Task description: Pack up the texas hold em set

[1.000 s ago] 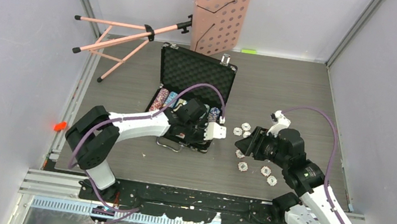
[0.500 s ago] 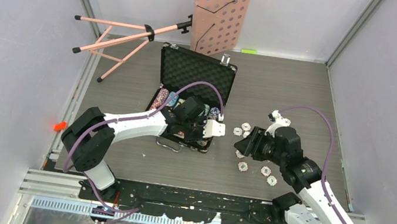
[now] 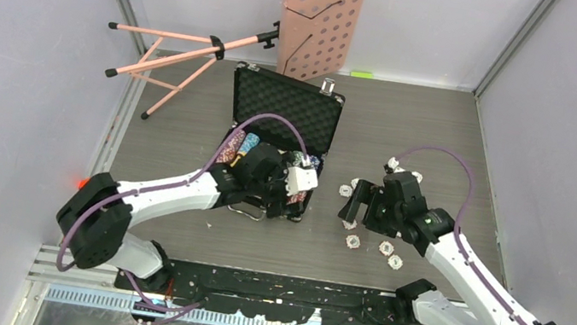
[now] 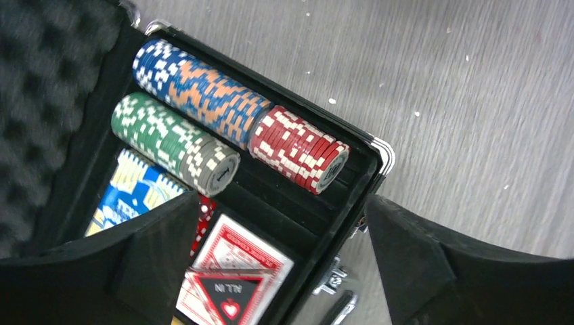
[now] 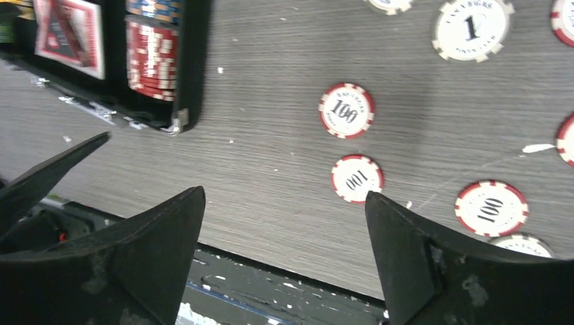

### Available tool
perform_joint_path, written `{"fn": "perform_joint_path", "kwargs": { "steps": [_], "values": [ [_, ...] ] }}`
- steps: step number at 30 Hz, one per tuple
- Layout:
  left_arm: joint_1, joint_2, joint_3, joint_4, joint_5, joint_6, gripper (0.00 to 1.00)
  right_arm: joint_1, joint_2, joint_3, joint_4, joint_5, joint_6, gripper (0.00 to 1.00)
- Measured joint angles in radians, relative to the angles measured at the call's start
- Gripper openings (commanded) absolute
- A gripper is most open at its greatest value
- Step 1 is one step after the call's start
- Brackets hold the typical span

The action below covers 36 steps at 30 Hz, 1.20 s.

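Round, ridge-edged striped chips (image 4: pixel 203 108) lie stacked in the foam-lined black case (image 3: pixel 284 108).

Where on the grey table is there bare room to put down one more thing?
Bare: the far right of the grey wood-grain table, between the open black foam-lined case and the right wall; also left of the case, nearer than the pink music stand's tripod legs. Crowded: right of the case's base, where loose red-and-white poker chips lie.
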<state>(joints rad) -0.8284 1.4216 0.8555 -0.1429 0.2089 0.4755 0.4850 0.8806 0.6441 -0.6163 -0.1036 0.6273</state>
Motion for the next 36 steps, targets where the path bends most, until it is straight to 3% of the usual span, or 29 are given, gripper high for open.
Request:
{"fn": "perform_joint_path", "kwargs": {
  "steps": [2,4,12,17,25,32,36],
  "values": [
    [0.000,-0.035,-0.027,0.027,-0.026,-0.057,1.00,0.000,0.040,0.016,-0.030,0.030,0.003,0.98],
    [-0.001,-0.070,-0.043,0.041,-0.090,-0.142,1.00,0.002,0.087,0.039,-0.059,0.068,0.004,0.88],
    [0.017,-0.232,-0.044,0.009,-0.370,-0.518,1.00,0.056,0.329,0.130,-0.102,0.222,0.004,0.79],
    [0.058,-0.328,-0.044,-0.020,-0.383,-0.674,1.00,0.063,0.425,0.144,-0.099,0.259,0.003,0.78],
    [0.077,-0.357,-0.065,-0.066,-0.353,-0.817,1.00,0.069,0.535,0.153,-0.050,0.255,0.003,0.72],
    [0.095,-0.394,-0.110,-0.079,-0.338,-0.866,1.00,0.084,0.625,0.168,-0.018,0.251,0.004,0.62],
    [0.098,-0.407,-0.125,-0.078,-0.338,-0.872,1.00,0.087,0.639,0.180,-0.016,0.245,0.003,0.49]
  ]
}}
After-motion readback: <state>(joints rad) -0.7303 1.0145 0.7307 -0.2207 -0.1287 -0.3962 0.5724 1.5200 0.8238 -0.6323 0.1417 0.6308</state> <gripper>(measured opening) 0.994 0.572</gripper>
